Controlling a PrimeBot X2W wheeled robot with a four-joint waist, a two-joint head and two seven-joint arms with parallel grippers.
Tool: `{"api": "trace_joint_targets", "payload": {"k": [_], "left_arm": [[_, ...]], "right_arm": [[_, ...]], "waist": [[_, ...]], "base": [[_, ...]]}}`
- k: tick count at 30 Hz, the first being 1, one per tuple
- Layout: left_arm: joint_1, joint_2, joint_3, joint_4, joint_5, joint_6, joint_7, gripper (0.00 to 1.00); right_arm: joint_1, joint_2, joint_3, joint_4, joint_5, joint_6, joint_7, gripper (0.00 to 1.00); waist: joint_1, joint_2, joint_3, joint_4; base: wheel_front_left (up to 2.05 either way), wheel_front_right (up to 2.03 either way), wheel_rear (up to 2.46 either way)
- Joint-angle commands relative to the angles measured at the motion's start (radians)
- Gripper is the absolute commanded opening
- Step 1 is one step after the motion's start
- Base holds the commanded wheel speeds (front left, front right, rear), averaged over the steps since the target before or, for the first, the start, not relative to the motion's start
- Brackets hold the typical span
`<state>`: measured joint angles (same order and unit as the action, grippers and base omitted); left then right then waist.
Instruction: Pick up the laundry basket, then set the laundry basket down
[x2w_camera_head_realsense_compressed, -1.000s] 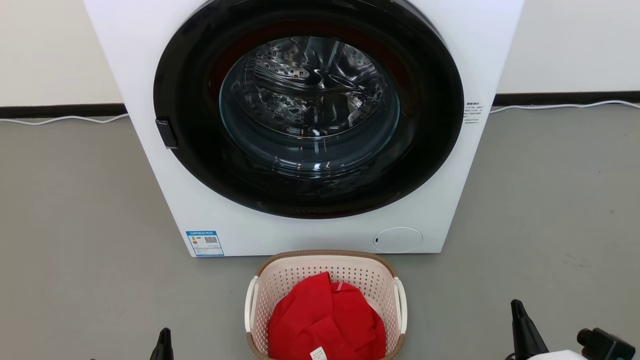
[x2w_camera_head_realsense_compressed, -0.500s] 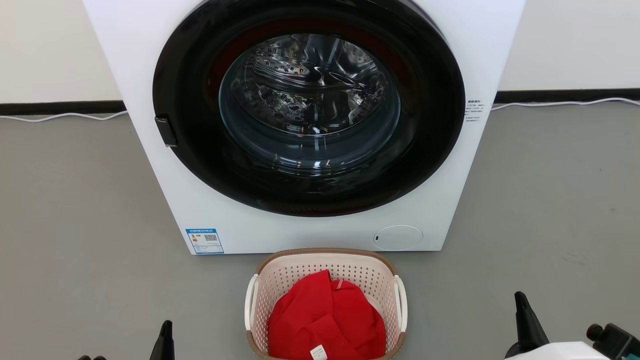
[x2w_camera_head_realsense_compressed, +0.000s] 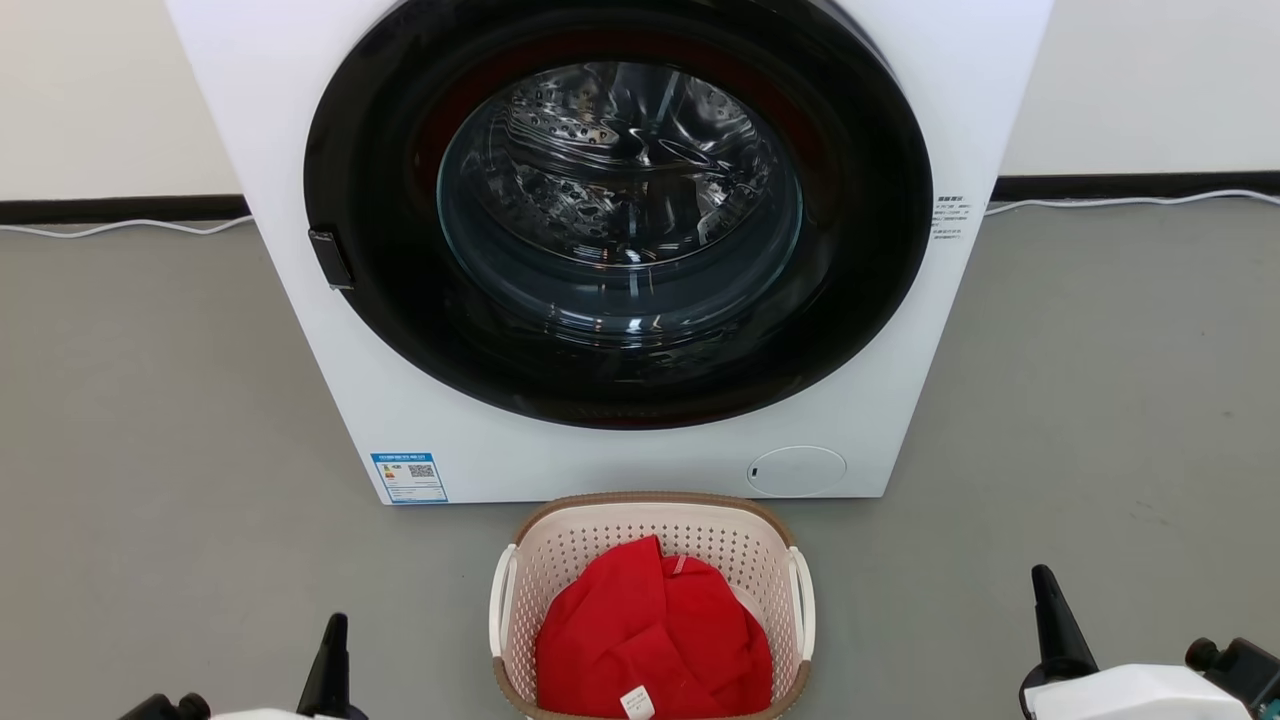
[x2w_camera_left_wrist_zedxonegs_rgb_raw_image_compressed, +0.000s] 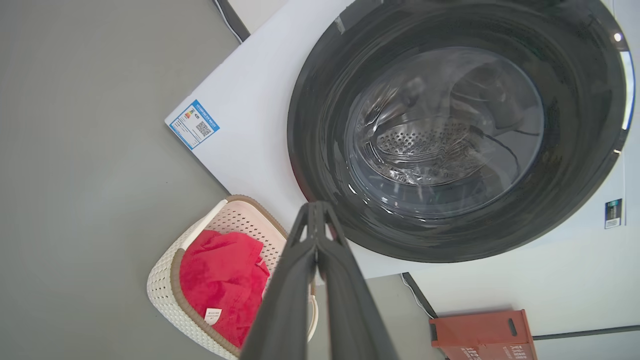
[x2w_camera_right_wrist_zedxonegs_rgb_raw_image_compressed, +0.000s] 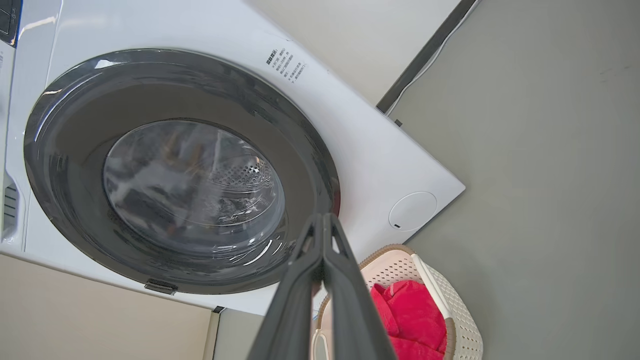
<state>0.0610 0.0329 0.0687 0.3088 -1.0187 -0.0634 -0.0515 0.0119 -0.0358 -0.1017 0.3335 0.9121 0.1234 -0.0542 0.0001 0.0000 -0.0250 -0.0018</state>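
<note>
Head view shows the laundry basket standing on the grey floor just in front of the white washing machine, centred below its round door, with a red cloth heaped inside. The left gripper sits at the lower left and the right gripper at the lower right, each well apart from the basket. Both are clenched, fingers pressed together, grasping nothing.
</note>
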Motion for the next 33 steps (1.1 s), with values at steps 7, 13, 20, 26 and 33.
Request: {"api": "trace_joint_targets", "payload": {"k": [7, 13, 20, 26, 33], "left_arm": [[-0.072, 0.012, 0.024, -0.036, -0.092, -0.021, 0.025, 0.00], [-0.084, 0.012, 0.027, -0.040, -0.155, -0.027, 0.043, 0.00], [-0.099, 0.013, 0.030, -0.044, -0.229, -0.034, 0.063, 0.00], [-0.113, 0.014, 0.033, -0.048, -0.302, -0.041, 0.084, 0.00], [-0.127, 0.015, 0.036, -0.052, -0.375, -0.047, 0.105, 0.00]], "right_arm": [[-0.055, -0.011, 0.006, -0.038, 0.107, 0.005, 0.026, 0.00], [-0.063, -0.011, 0.003, -0.044, 0.181, 0.005, 0.044, 0.00], [-0.073, -0.012, 0.001, -0.052, 0.268, 0.005, 0.064, 0.00], [-0.082, -0.012, -0.002, -0.059, 0.355, 0.006, 0.085, 0.00], [-0.092, -0.013, -0.004, -0.067, 0.442, 0.006, 0.106, 0.00]], "waist": [[-0.0001, 0.0000, 0.004, 0.000], [-0.0001, 0.0000, 0.007, 0.000], [-0.0001, 0.0000, 0.010, 0.001], [-0.0001, 0.0000, 0.014, 0.001], [-0.0001, 0.0000, 0.018, 0.001]], "base": [[0.00, 0.00, 0.00], [0.00, 0.00, 0.00], [0.00, 0.00, 0.00], [0.00, 0.00, 0.00], [0.00, 0.00, 0.00]]}}
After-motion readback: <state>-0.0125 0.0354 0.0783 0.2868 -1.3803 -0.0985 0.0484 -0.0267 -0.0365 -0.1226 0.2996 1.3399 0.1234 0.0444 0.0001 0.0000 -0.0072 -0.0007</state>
